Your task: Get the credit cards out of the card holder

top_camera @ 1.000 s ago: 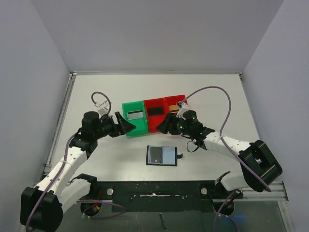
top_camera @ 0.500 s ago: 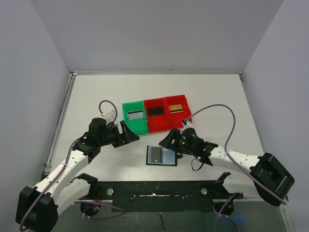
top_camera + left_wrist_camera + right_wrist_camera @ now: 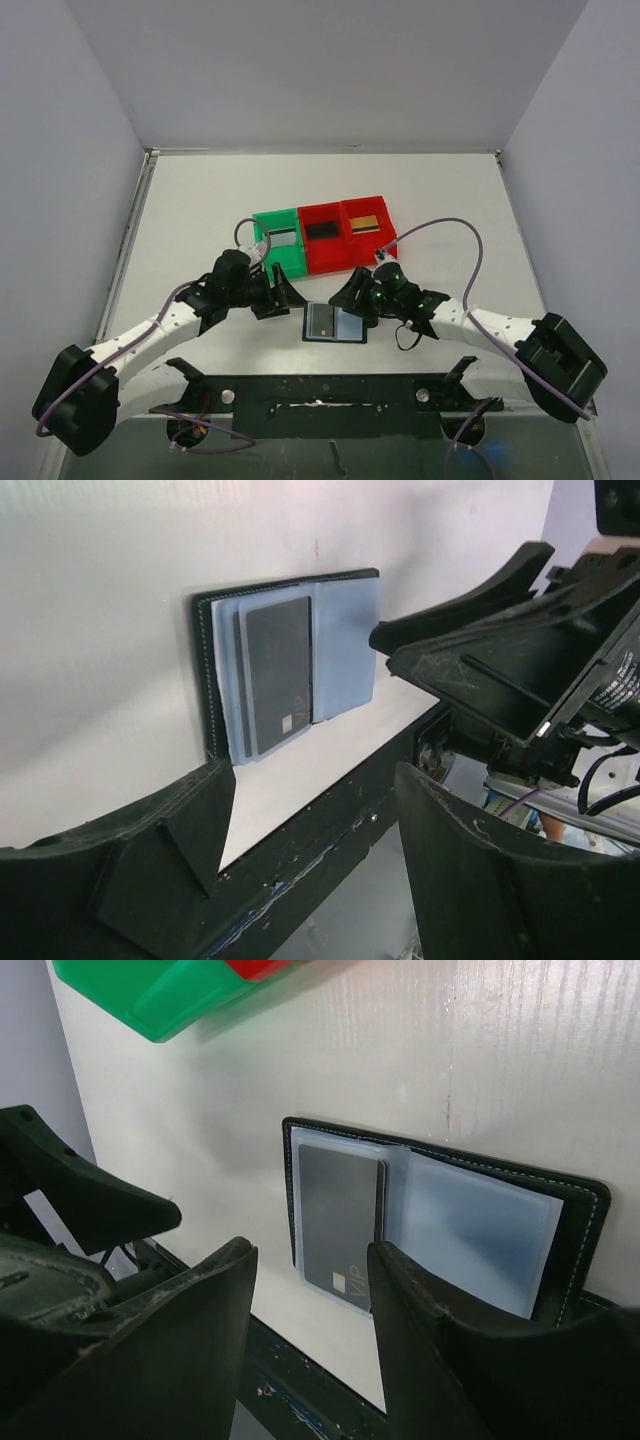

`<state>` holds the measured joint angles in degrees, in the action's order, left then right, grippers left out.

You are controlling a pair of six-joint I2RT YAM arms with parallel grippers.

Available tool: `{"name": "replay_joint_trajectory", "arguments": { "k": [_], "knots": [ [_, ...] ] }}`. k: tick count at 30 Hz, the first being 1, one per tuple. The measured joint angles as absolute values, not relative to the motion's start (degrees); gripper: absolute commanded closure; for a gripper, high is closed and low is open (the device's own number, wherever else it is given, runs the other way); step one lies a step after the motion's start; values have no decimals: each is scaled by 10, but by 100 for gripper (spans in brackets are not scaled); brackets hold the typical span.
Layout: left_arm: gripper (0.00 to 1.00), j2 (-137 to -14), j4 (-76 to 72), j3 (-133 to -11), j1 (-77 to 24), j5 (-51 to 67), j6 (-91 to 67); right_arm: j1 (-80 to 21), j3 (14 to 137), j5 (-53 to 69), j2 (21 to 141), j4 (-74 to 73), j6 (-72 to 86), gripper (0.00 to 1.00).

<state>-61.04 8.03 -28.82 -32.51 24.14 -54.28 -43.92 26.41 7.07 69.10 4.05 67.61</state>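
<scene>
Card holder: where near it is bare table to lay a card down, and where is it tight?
Bare table lies right of the red bins and behind them to the far wall, also left of the green bin. Tight: around the card holder, flanked by the left gripper and right gripper.

credit cards point(image 3: 368, 222) — 4 | card holder point(image 3: 335, 322) — 1 | bins point(image 3: 327, 263) — 3

The left gripper point(image 3: 290, 297) is drawing away from the green bin point(image 3: 295, 262) and coming in toward the left edge of the card holder point(image 3: 335, 322). The right gripper point(image 3: 344, 294) is leaving the red bins point(image 3: 330, 262) and closing in on the holder's right side. Both arms are folding back toward the near edge of the counter point(image 3: 200, 220).
</scene>
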Motion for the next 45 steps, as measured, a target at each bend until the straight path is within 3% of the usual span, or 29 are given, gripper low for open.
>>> {"name": "replay_joint_trajectory", "arguments": {
  "k": [12, 21, 45],
  "knots": [
    [48, -672, 69, -303, -366, 232, -536, -440, 251, 85, 762, 107, 696, 67],
    [51, -720, 71, -333, -380, 227, -522, -440, 220, 102, 767, 133, 706, 69],
    [68, -816, 114, -387, -449, 169, -490, -440, 220, 128, 787, 148, 699, 78]
  ]
}}
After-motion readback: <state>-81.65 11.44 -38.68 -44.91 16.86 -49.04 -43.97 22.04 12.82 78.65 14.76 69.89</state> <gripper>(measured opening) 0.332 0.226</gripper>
